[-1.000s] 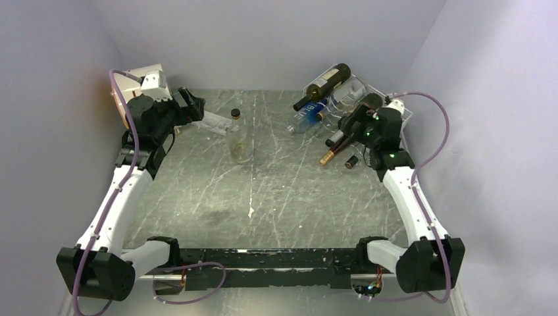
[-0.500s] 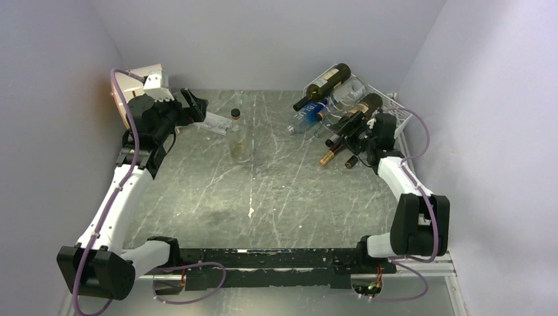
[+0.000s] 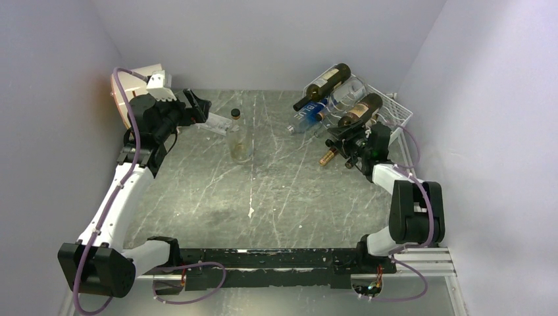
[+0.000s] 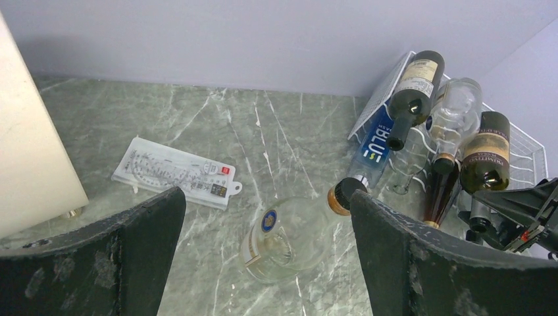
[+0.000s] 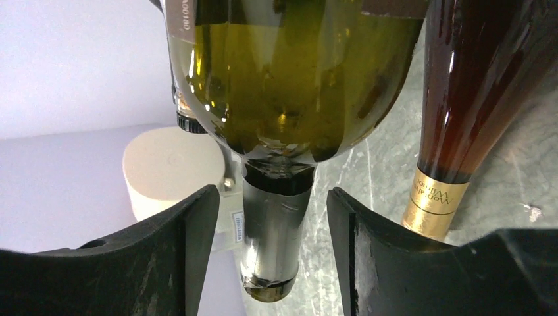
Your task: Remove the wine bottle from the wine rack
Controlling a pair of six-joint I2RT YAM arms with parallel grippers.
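Note:
The white wire wine rack (image 3: 393, 113) stands at the back right and shows in the left wrist view (image 4: 526, 141). Several bottles lie in it. A green wine bottle (image 3: 360, 108) with a dark label lies with its neck toward the table middle. My right gripper (image 3: 343, 139) is open, low by the rack. In the right wrist view this bottle's foil-capped neck (image 5: 272, 242) sits between the fingers (image 5: 192, 250) of my right gripper (image 5: 271, 195), with gaps on both sides. My left gripper (image 3: 197, 108) is open and empty, far from the rack, at the back left (image 4: 266, 204).
A clear glass bottle (image 3: 239, 139) stands mid-table. An amber bottle with gold foil (image 5: 437, 197) lies beside the green one. A dark bottle (image 3: 326, 83) and a blue bottle (image 3: 308, 119) lie in the rack. A plastic packet (image 4: 174, 174) and a cream drum (image 3: 125, 95) are at the back left.
My right arm has folded down and swung the gripper low, level with the green bottle's neck. The left arm has barely moved.

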